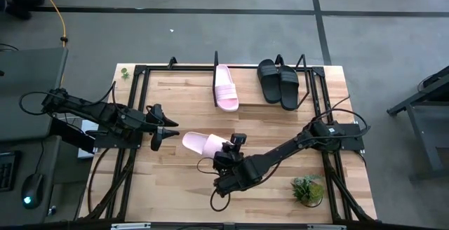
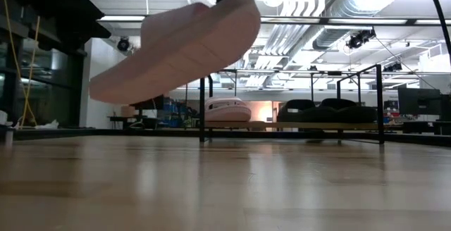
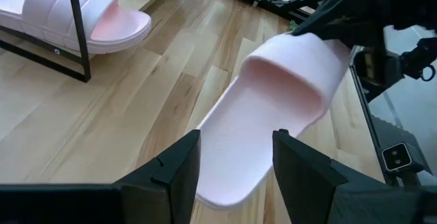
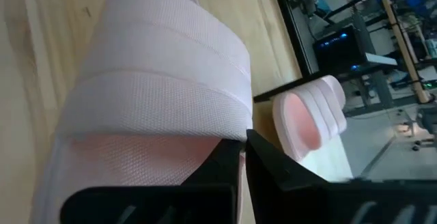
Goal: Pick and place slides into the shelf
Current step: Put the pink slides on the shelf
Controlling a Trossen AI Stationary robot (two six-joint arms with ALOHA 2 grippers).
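Lying under both arms is a pale wooden surface [image 1: 182,181] edged by a black frame, on a grey concrete floor; the low view looks across it into a large hall with ceiling ducts and strip lights.

Four sandals show: two pink, two black. One pink sandal [image 1: 226,88] and the two black sandals [image 1: 278,81] sit side by side in the shelf [image 1: 309,79] along the upper edge of the overhead frame. The second pink sandal [image 1: 203,144] is just left of centre, held at its strap end by the right claw [image 1: 231,153], whose fingers are closed on the strap. The left claw [image 1: 167,128] hangs just left of it, fingers apart and holding nothing. One small green plant [image 1: 307,189] stands at lower right.

Only the low view shows the held sandal [image 2: 180,48] lifted clear of the wood and tilted. The left wrist view best shows its footbed [image 3: 263,135], and the right wrist view the strap's woven texture [image 4: 157,80].
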